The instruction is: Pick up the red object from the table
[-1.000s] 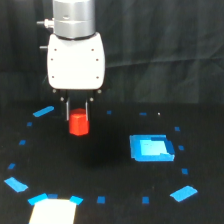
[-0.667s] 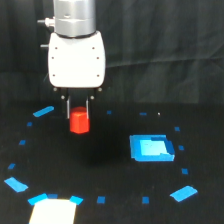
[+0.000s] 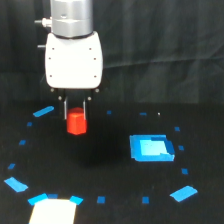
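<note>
- Currently I see the gripper clamped on the red object, fingers on either side.
- Blue square piece lies apart on the tabletop.

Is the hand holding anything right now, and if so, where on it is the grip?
The white hand has its two thin fingers on either side of the small red-orange faceted block, at its upper part. The fingers look closed on it.

The gripper has barely moved, its jaws now straddling the red object's top.
</note>
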